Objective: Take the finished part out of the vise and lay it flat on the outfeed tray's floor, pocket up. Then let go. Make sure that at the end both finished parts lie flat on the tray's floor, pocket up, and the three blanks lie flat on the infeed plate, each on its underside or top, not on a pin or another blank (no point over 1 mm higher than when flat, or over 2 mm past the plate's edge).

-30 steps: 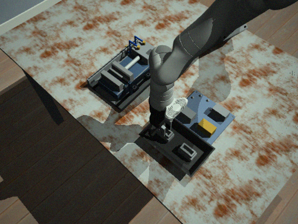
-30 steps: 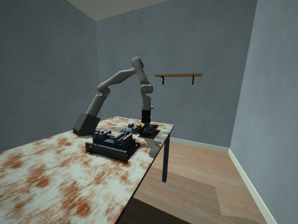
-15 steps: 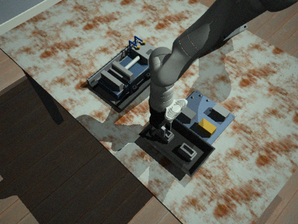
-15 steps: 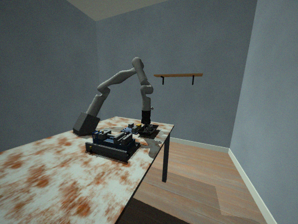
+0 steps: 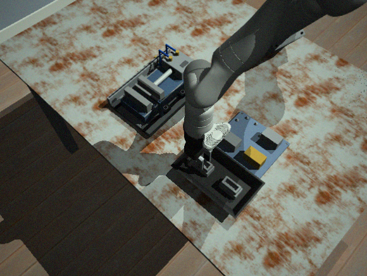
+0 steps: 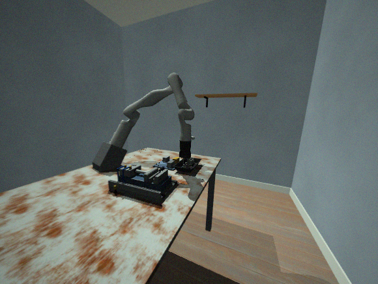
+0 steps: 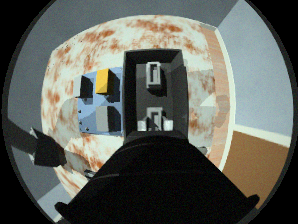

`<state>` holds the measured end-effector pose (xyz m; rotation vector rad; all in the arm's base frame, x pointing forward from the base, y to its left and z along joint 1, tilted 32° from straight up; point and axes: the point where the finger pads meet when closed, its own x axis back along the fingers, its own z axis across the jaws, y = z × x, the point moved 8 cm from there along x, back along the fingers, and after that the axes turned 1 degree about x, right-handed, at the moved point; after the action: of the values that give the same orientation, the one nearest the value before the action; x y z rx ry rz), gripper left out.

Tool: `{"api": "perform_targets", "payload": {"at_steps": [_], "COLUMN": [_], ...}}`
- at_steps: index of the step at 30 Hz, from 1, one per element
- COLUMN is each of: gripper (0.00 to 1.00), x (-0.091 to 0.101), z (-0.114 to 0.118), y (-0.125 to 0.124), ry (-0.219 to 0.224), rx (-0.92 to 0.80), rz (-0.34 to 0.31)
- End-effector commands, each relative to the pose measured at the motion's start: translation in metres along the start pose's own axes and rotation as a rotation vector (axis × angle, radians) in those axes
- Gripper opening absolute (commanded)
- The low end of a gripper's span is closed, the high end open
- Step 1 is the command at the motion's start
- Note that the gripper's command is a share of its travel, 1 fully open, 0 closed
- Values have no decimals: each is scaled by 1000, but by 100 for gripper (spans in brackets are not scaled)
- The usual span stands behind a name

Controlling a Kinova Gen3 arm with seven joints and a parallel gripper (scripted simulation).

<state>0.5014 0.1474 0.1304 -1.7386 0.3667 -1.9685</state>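
Observation:
The finished part [image 5: 207,166] [image 7: 153,119] is a small grey block with a pocket facing up. My gripper [image 5: 204,164] [image 6: 186,160] [image 7: 154,121] is shut on it. It holds the part low inside the dark outfeed tray [image 5: 245,202] [image 7: 174,96] [image 6: 192,169], at the tray's left end. I cannot tell whether the part touches the floor. The vise [image 5: 149,93] [image 6: 143,182] stands to the back left with nothing between its jaws.
A second pocketed grey part [image 5: 232,186] [image 7: 152,74] lies in the tray's right half. A blue plate [image 5: 245,121] [image 7: 85,111] behind the tray carries two grey blocks [image 5: 232,140] [image 5: 272,136] and a yellow block [image 5: 254,156] [image 7: 103,82]. The table edge runs close in front of the tray.

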Motion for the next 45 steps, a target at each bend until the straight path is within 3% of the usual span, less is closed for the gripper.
{"api": "perform_targets", "payload": {"at_steps": [1,38,39,45], "gripper": [0,0,100,100], "x": [1,1,1,1], "z": [0,0,0,0], "y": [0,0,0,0], "ry": [2,2,2,2], "rx": [0,0,0,0], "rz": [0,0,0,0]}}
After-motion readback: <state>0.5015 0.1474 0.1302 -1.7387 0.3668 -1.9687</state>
